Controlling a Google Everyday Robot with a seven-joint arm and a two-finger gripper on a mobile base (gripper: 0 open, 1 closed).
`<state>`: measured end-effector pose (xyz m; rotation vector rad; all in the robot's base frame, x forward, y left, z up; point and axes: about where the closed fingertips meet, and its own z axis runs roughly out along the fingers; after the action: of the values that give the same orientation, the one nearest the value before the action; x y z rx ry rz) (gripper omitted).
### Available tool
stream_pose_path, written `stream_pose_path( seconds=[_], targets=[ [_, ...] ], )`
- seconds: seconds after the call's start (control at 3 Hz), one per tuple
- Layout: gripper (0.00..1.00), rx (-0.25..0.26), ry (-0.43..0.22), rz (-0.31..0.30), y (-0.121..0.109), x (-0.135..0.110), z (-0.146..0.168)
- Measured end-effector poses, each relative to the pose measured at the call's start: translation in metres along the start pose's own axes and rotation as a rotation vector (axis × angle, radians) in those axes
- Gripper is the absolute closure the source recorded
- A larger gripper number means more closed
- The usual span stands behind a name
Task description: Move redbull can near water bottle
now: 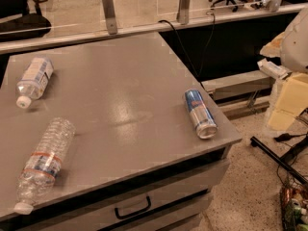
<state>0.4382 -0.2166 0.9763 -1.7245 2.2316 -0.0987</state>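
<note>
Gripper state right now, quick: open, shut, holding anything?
Gripper: open, holding nothing. The redbull can lies on its side on the table, with nothing holding it.

Silver-blue redbull can [200,113] lies sideways, right; clear water bottle [42,163] lies front-left.

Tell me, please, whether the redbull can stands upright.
Tipped: redbull can lies on its side on the table; gripper in view.
</note>
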Motion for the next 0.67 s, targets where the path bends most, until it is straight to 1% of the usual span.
stream_pose_path(
  seconds=[0.33, 0.67],
  targets=[
    [0.00, 0.004, -0.005, -0.001, -0.0005, -0.0017, -0.0003],
    [0.00, 0.019, -0.038, 0.028, -0.0062, -0.0093, 0.0097]
  ],
)
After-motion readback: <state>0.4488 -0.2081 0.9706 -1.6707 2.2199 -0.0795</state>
